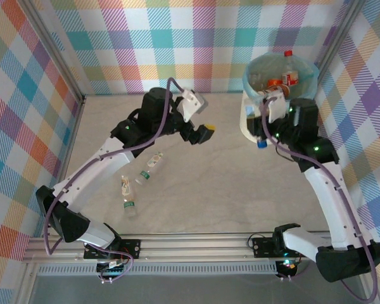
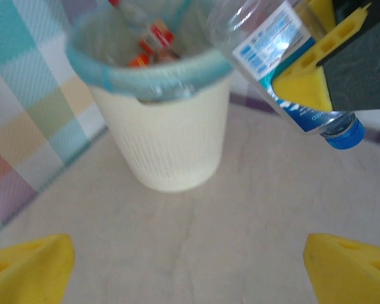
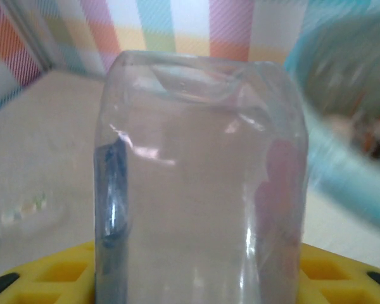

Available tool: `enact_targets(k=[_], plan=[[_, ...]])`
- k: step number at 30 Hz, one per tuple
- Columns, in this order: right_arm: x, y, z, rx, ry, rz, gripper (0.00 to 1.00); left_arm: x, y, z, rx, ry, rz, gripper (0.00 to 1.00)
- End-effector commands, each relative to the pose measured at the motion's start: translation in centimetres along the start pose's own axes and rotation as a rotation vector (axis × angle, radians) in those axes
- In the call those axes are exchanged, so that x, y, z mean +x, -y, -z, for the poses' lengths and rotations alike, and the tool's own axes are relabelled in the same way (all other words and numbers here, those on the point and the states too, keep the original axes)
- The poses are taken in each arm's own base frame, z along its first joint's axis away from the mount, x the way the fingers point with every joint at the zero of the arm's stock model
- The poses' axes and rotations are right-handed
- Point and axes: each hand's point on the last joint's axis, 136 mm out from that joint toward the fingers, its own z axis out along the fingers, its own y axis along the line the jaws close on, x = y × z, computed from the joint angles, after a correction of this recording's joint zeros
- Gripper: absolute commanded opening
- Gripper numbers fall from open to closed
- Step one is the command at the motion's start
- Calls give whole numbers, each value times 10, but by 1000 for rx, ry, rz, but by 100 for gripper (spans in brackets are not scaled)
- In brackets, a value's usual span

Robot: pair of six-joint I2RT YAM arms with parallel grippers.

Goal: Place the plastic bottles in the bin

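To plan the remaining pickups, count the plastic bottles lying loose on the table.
2, both beside the left arm: a green-labelled bottle and a second green-labelled bottle nearer the front. The arms may hide more.

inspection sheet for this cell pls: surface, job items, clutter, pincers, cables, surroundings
Surface: pale marbled tabletop.
Job's things: bin far right, teal liner over the rim, bottles inside; two loose bottles lying front left; blue-capped bottle held next to the bin, cap down.
Clutter: nothing seen.
Pincers: left pincer open, empty, mid-table; right pincer shut on the blue-capped bottle.
Cables: purple cable along each arm, slack loop at the left base.
Surroundings: plaid walls; metal rail at the near edge.
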Motion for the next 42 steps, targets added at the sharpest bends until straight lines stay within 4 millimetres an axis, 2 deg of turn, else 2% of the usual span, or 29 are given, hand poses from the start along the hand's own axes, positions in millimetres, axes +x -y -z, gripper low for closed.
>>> enact_targets(k=[1, 6, 10, 11, 16, 18, 23, 26, 28, 37, 42], plan=[[-55, 28, 0, 147, 122, -42, 52, -35, -21, 5, -75, 93, 32, 93], [-99, 73, -17, 390, 157, 126, 53, -46, -40, -7, -109, 123, 80, 93], [-118, 99, -40, 512, 175, 191, 55, -52, -54, -16, -126, 139, 132, 93], [-122, 104, -46, 536, 181, 196, 56, -61, -58, -17, -132, 178, 135, 94], [-116, 136, -71, 699, 110, 236, 59, -54, -63, -28, -128, 170, 169, 94], [-109, 139, -83, 715, 62, 284, 58, -49, -64, -29, -138, 158, 175, 94], [-110, 140, -90, 793, 68, 337, 72, -34, -68, -29, -160, 126, 189, 94], [-111, 140, -90, 811, 67, 334, 82, -30, -70, -30, -161, 118, 202, 94], [-112, 140, -91, 814, 56, 338, 85, -30, -69, -30, -156, 119, 205, 94], [-106, 135, -94, 798, 26, 330, 87, -25, -71, -31, -161, 110, 221, 94], [-99, 124, -101, 761, -7, 312, 87, -23, -73, -30, -170, 108, 235, 94]])
